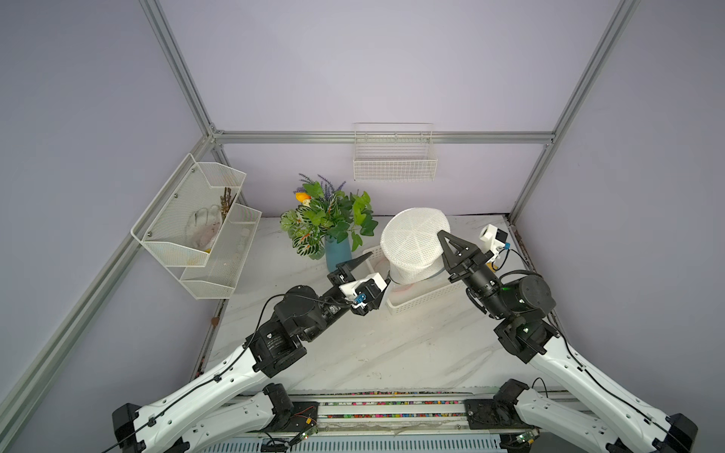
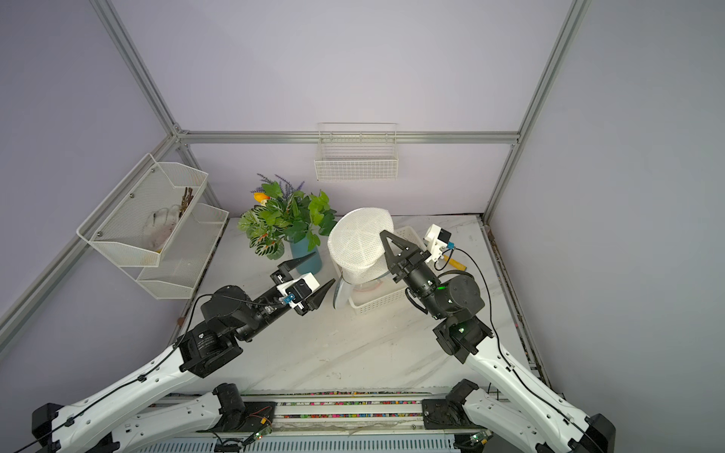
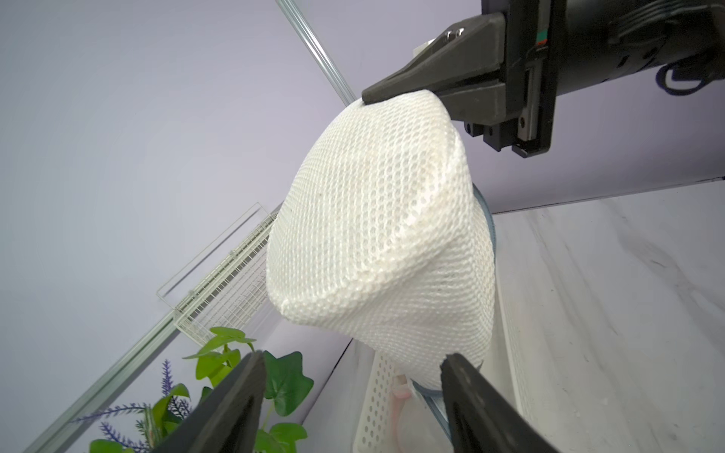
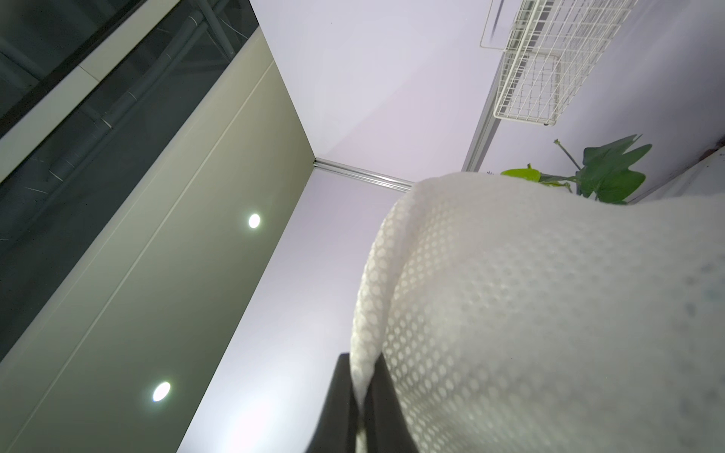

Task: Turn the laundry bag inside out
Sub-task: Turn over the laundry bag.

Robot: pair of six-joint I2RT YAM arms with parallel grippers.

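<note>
The white mesh laundry bag [image 1: 414,245] [image 2: 359,245] hangs domed in the air over a white perforated basket. My right gripper [image 1: 442,234] [image 4: 361,362] is shut on a fold of mesh at the bag's top edge. In the left wrist view the right gripper [image 3: 392,92] pinches the bag [image 3: 376,235] from above. My left gripper [image 1: 378,267] [image 2: 323,267] [image 3: 353,359] is open just left of the bag's lower part, with nothing between its fingers. A blue-grey rim [image 2: 339,290] shows at the bag's bottom.
A plant in a blue vase [image 1: 337,251] stands close behind my left gripper. The perforated basket [image 1: 416,304] sits under the bag. A wire basket [image 1: 394,157] hangs on the back wall and a two-tier mesh shelf [image 1: 196,227] on the left wall.
</note>
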